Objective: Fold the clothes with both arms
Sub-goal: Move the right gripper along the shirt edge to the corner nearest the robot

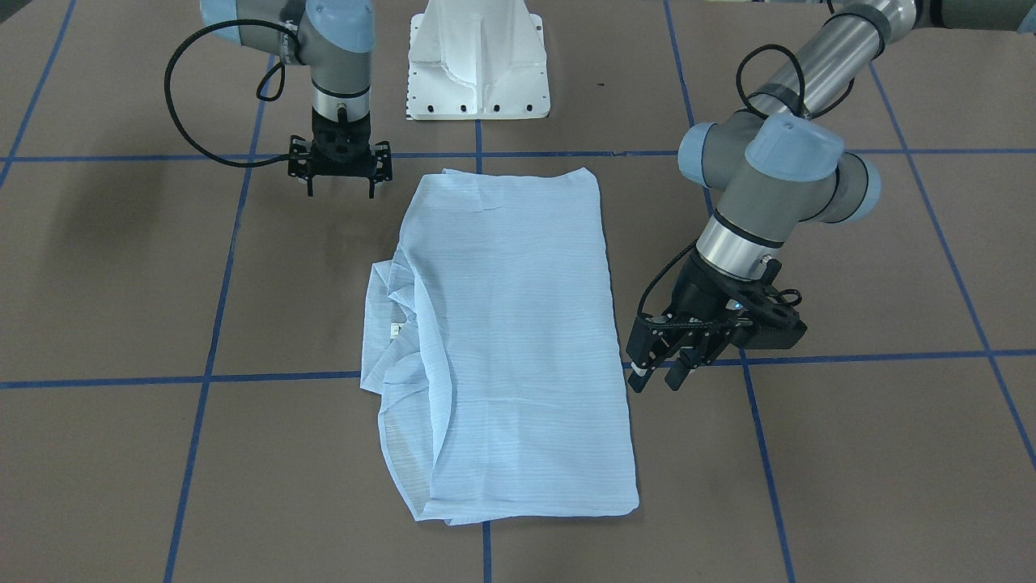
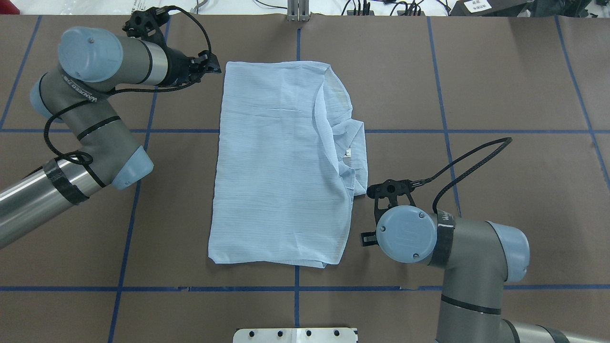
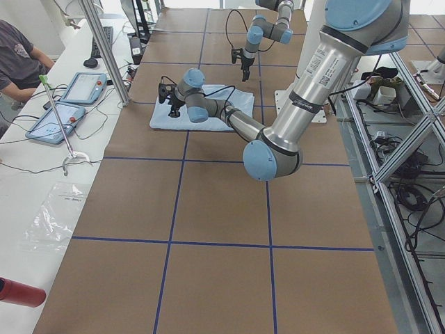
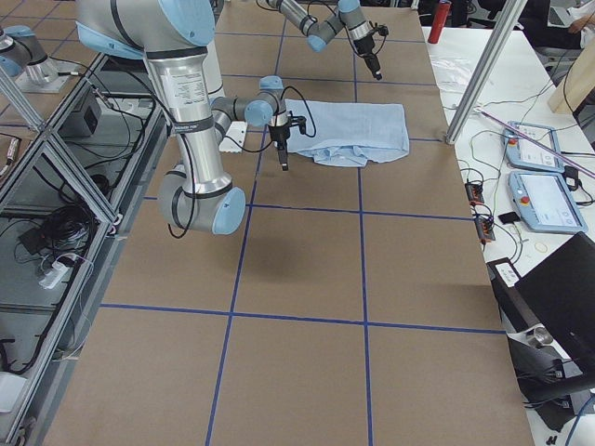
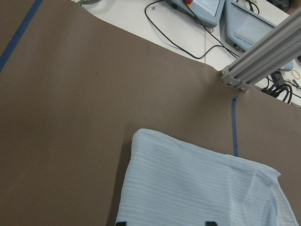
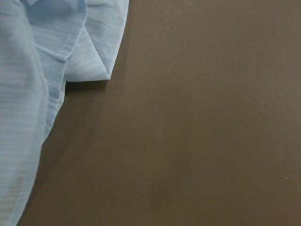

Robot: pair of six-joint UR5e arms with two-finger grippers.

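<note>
Your brown table cover [image 2: 500, 71] is ruled into squares by blue tape lines [image 2: 238, 288]. On the white bench [image 3: 28, 195] beside it you have a teach pendant [image 3: 87, 87] with a second pendant [image 3: 54, 120] just beside it, a black mouse [image 3: 91, 62], a clear plastic bag [image 3: 59, 217] and a red cylinder [image 3: 17, 292]. One of you, a person in a dark shirt [image 3: 17, 59], sits at that bench. A black laptop [image 4: 558, 293] stands there too.
</note>
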